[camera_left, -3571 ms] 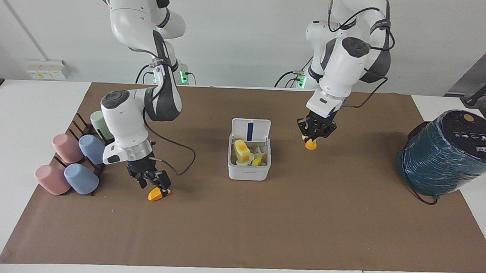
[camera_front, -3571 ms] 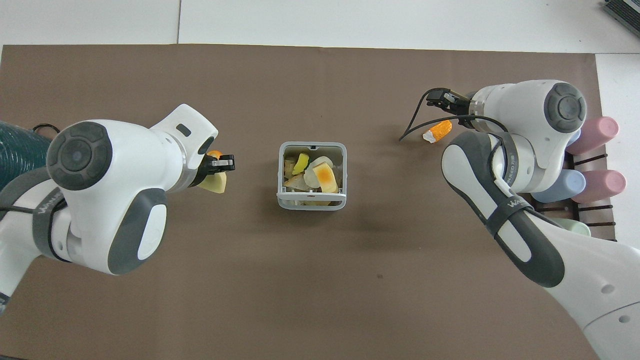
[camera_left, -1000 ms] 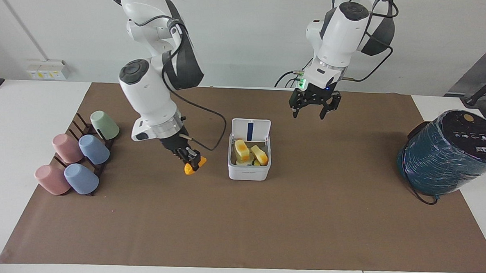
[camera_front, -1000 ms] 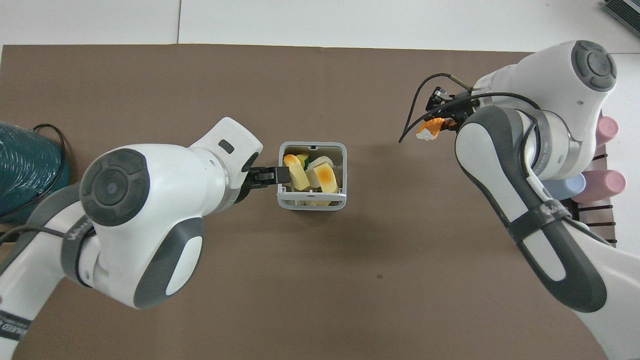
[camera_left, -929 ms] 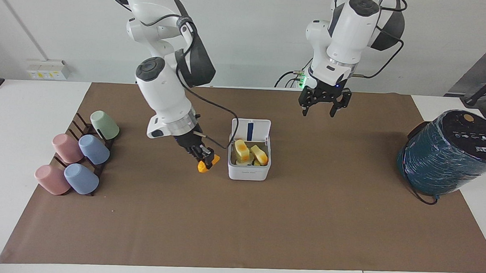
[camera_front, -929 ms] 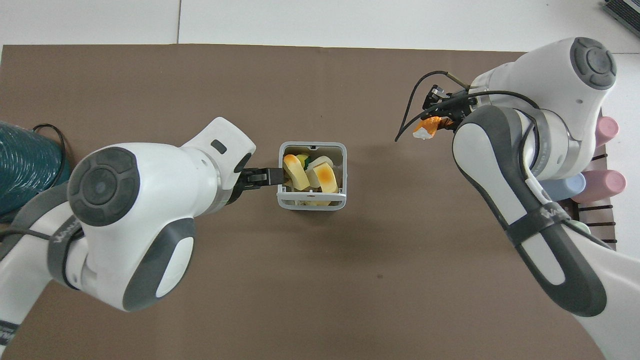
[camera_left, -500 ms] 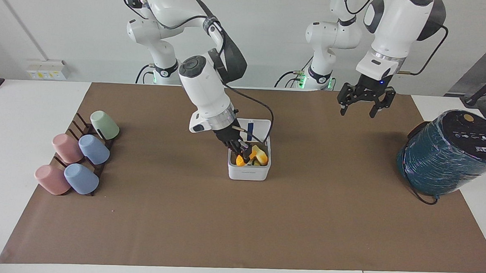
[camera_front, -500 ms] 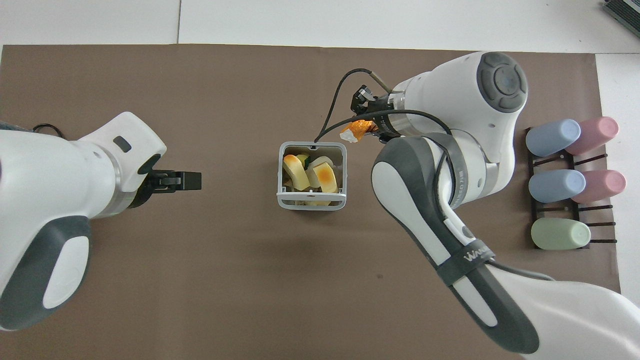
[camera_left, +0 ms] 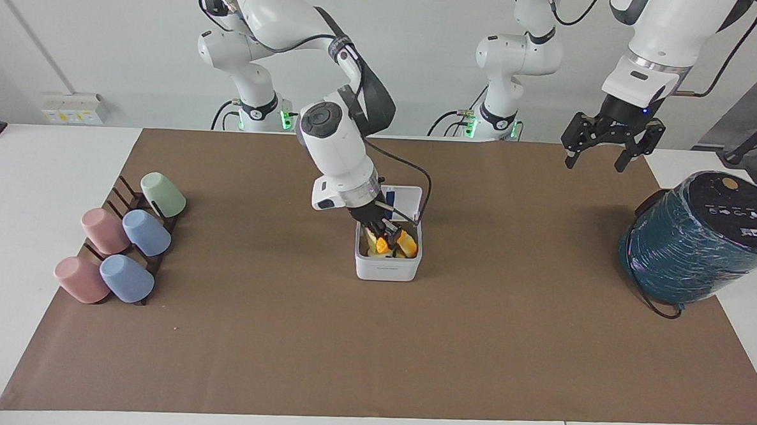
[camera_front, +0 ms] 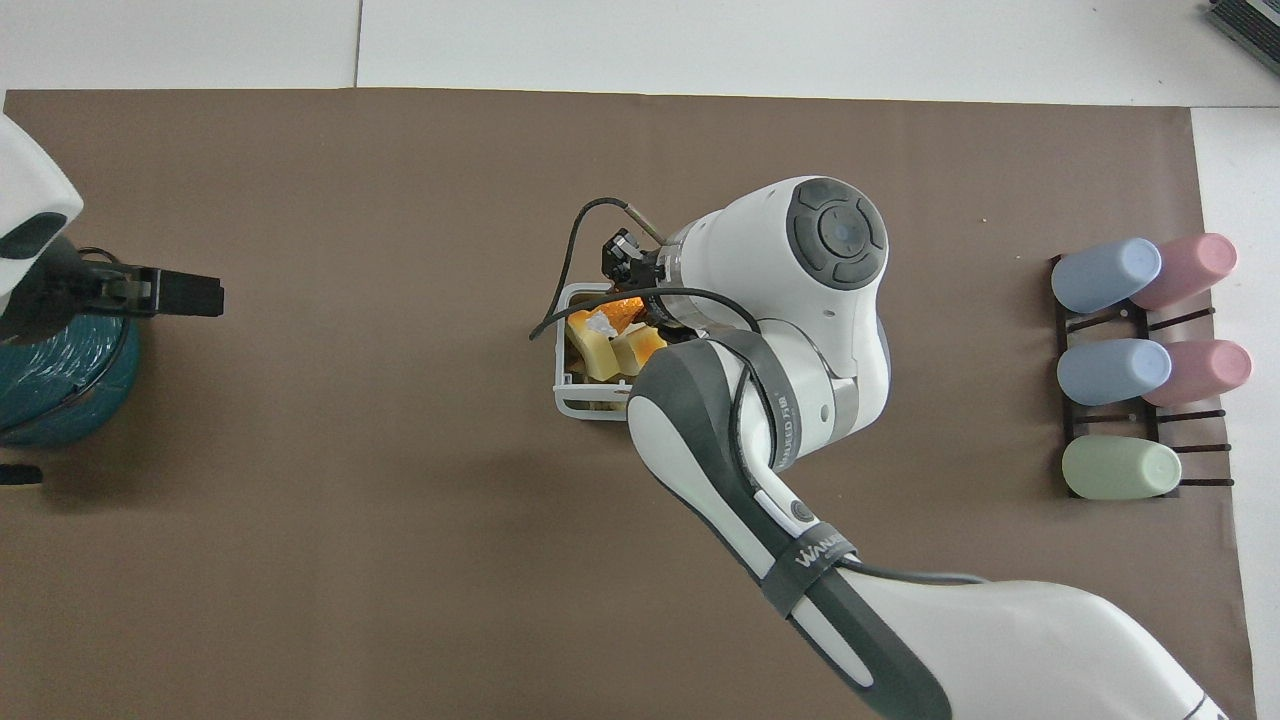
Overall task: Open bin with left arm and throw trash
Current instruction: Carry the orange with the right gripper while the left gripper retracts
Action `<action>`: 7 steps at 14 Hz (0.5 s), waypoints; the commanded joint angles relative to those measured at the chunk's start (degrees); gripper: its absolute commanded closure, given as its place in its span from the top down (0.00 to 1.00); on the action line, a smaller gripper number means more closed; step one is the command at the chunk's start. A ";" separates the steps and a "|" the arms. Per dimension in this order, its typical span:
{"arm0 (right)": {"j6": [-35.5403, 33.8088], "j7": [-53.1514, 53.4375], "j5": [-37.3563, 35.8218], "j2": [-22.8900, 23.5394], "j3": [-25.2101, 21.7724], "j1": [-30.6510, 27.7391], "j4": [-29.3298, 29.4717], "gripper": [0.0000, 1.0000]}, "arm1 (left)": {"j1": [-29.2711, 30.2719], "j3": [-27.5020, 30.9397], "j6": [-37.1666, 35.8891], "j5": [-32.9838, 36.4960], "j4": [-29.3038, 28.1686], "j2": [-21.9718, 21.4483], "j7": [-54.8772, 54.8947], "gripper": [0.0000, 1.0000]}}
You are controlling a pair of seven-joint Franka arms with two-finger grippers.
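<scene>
The white bin stands mid-table with its lid hinged up and open; it also shows in the overhead view. Several yellow-orange trash chunks lie inside it. My right gripper reaches down into the bin's mouth, shut on an orange chunk, which shows in the overhead view under the wrist. My left gripper is open and empty, raised high over the table toward the left arm's end, and shows in the overhead view.
A large dark-teal wrapped cylinder stands at the left arm's end of the table. A rack of pastel cups lies at the right arm's end. A brown mat covers the table.
My right gripper has carried its orange chunk across the table to the bin's mouth. My left gripper has let its chunk go into the bin, risen and drawn back toward the teal cylinder.
</scene>
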 commanded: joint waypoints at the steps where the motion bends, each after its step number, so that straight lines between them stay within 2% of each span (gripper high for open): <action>1: -0.52 0.91 1.12 0.03 0.24 -0.19 -1.18 0.00 | 1.30 -0.34 -3.65 0.42 1.08 -0.43 0.94 1.00; 7: 0.09 0.65 2.70 0.03 0.33 -0.10 -3.29 0.00 | 3.76 0.01 -3.05 -0.20 2.04 0.36 1.46 1.00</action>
